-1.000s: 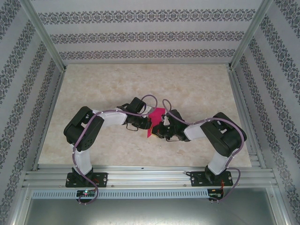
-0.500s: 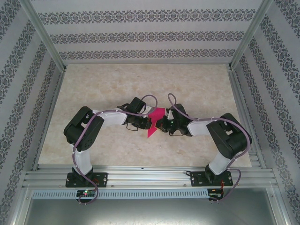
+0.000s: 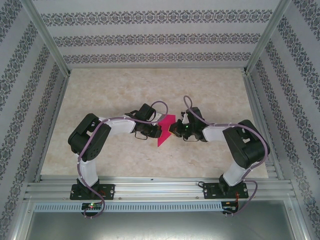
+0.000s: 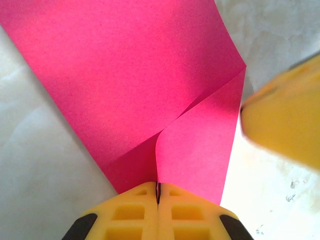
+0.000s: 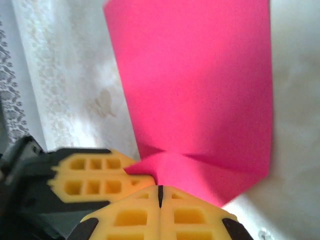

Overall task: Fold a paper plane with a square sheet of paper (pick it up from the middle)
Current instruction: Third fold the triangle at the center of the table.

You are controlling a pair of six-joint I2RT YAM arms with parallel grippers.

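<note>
Left jaws and right jaws face each other in the top view, their tips hard to make out, with the square sheet of paper [image 3: 165, 129] between them over the marbled tabletop [image 3: 115, 90]. In the left wrist view, the left jaws are pressed together on the matte magenta sheet's creased edge, and the far edge is cropped. In the right wrist view, the right jaws, with ribbed yellow pads, are closed on nothing, just over the folded part of the sheet.

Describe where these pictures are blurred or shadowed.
Left wrist view: the thin magenta-pink paper sheet is sharp, darker near its crease; the right end effector's yellow finger is out of focus. Right wrist view: the paper's bottom fold is darker.
</note>
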